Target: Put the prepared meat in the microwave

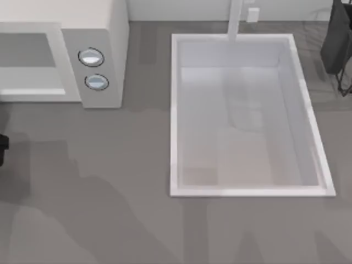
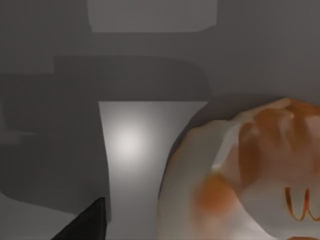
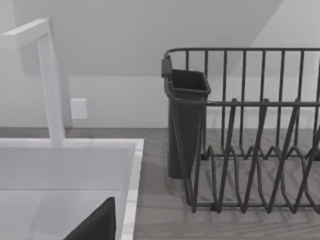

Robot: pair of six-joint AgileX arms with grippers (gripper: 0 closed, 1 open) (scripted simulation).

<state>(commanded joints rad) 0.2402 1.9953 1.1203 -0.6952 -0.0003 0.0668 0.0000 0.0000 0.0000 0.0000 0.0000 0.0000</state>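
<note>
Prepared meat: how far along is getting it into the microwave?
Done: the large white microwave shows its grey cavity open. In hand: the flat tan-brown prepared meat with paler rim sits close before the left wrist camera; left arm at the table's left edge, grasp unclear. Left, seemingly: meat into the cavity. Right arm idles by the black wire dish rack.

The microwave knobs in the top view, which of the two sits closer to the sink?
The lower knob on the microwave side panel. It sits slightly further toward the sink than the upper knob, which lies nearer the back wall.
</note>
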